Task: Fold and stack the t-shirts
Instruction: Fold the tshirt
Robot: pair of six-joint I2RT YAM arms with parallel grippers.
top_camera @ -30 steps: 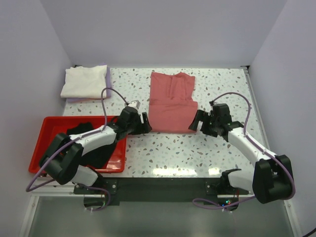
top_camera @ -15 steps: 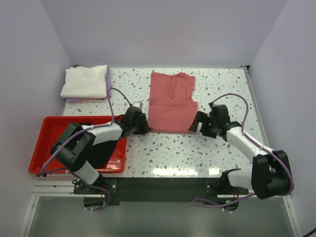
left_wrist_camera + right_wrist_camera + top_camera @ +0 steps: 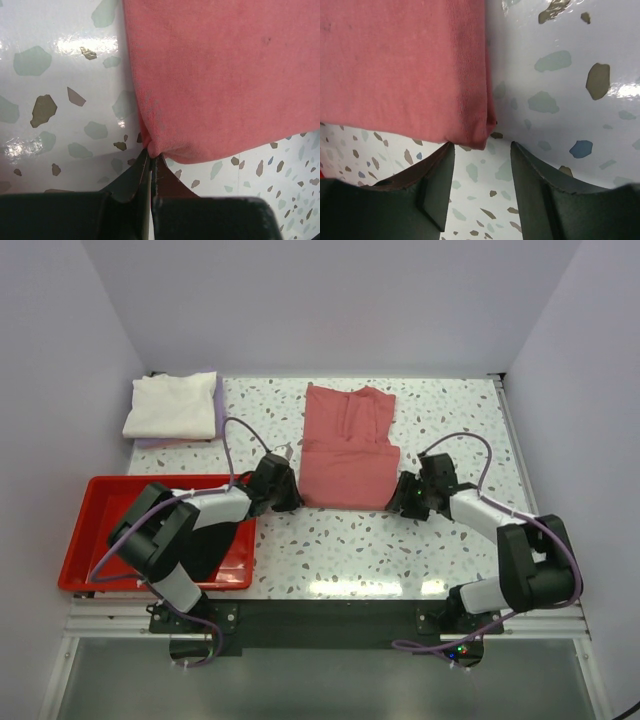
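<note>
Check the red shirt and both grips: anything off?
Only the grip is uneven. The left gripper has its jaws shut on the shirt at its near-left corner, bunching it, while the right gripper has its jaws open at the near-right corner, not gripping it.

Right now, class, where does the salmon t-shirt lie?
In the top external view the salmon t-shirt lies mid-table, with the left gripper and right gripper at its near corners; the red tray sits to its left.
</note>
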